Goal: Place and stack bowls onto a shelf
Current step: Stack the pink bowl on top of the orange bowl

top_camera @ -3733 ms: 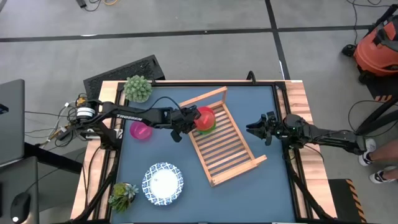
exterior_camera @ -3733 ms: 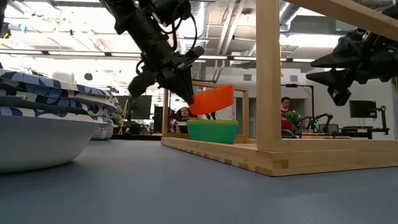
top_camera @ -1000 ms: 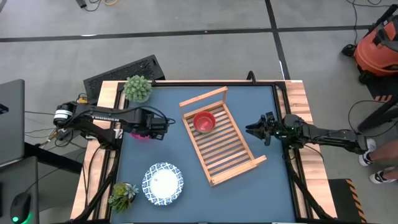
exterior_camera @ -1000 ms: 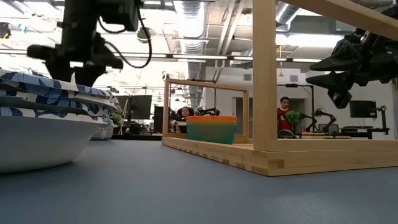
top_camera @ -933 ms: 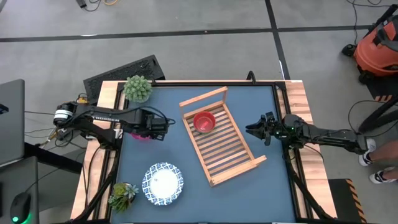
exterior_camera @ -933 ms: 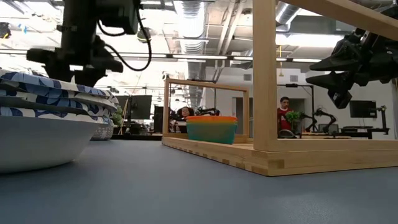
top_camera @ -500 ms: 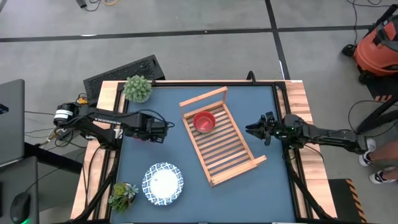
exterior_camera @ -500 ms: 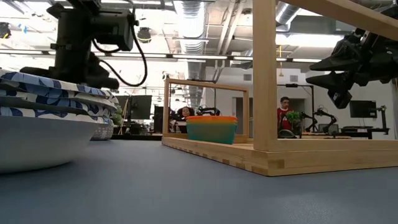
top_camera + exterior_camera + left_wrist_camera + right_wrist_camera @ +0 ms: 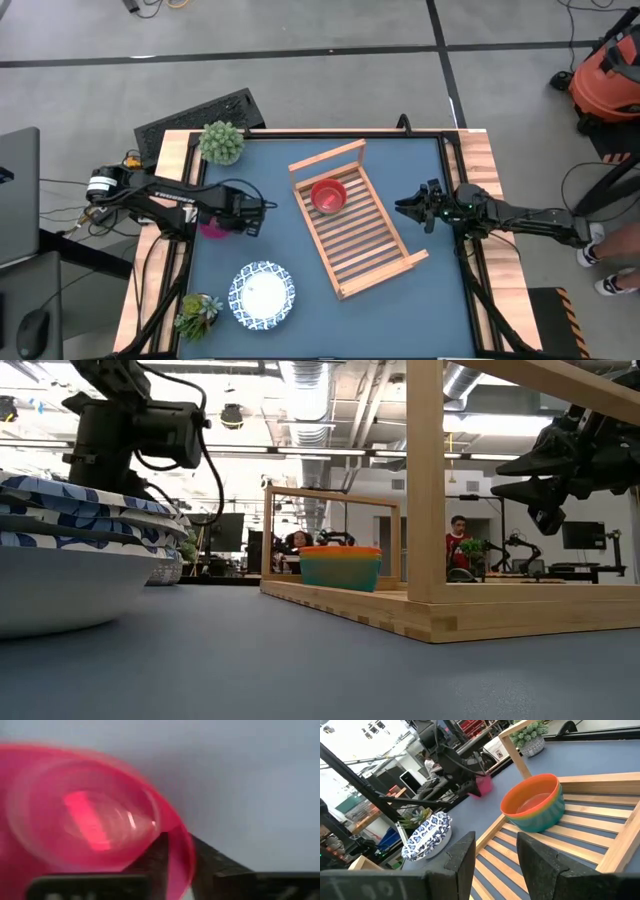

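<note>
The left claw is low over the blue counter, at its left side, and it is grasping the pink bowl. In the left wrist view its two dark fingers stand on both sides of the bowl's rim, one inside and one outside, so the rim is pinched between them. The pink bowl is open upward and a little tilted.

To the right of this claw, well apart from it, lies the wooden shelf, turned at an angle on the counter. On its slats near the far end rail sits a stack of bowls with the red bowl on top; the right wrist view shows a green bowl under the red one.

In front of the left claw, nearer to the counter's front edge, lie the white dishes with a blue pattern.

The right claw hangs over the right side of the counter, just beside the shelf's right edge, and its fingers are released, grasping nothing.
</note>
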Robot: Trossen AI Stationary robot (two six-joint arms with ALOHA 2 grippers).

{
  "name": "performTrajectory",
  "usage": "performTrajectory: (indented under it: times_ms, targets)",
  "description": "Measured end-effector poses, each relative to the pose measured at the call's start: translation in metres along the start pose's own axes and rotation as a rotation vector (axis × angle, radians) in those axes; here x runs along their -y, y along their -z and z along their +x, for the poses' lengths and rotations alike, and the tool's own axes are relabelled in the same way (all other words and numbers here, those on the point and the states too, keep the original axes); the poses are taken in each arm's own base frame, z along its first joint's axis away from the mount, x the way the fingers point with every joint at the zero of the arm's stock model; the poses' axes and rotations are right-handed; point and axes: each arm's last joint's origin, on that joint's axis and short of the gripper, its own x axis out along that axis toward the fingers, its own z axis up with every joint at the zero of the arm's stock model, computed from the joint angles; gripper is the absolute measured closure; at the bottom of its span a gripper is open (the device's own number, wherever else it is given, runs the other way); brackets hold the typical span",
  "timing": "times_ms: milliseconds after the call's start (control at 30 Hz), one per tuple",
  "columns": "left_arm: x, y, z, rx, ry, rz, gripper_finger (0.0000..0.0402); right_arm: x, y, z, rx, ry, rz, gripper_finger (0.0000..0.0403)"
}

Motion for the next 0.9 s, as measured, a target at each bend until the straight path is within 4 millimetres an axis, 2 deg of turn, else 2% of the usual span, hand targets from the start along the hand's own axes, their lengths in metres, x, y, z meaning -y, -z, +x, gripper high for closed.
performTrajectory:
  times_ms: [67,233,400,533,700,800,900]
  targets:
    - [0.003,-0.001,-0.002,0.003,0.017,0.013,0.0393,0.0,0.0,0.0,0.0,0.0,0.0,0.0232]
    - [0.008,-0.002,-0.009,0.001,0.044,0.03,0.0401,0.0,0.0,0.0,0.002,0.003,0.0,0.0232]
    - [0.024,-0.007,-0.03,0.023,0.128,0.088,0.0401,0.0,0.0,0.0,0.001,0.003,0.0,0.0232]
    - [0.042,-0.011,-0.063,0.072,0.238,0.181,0.0401,0.0,0.0,0.0,0.002,0.003,0.0,0.0232]
    - [0.065,-0.015,-0.118,0.199,0.407,0.359,0.0401,0.0,0.0,0.0,0.002,0.003,0.0,0.0232]
    - [0.074,-0.017,-0.147,0.29,0.49,0.452,0.0401,0.0,0.0,0.0,0.006,0.01,-0.001,0.0232]
    - [0.079,-0.018,-0.168,0.381,0.551,0.563,0.0401,0.001,0.0,0.0,0.01,0.015,-0.002,0.0232]
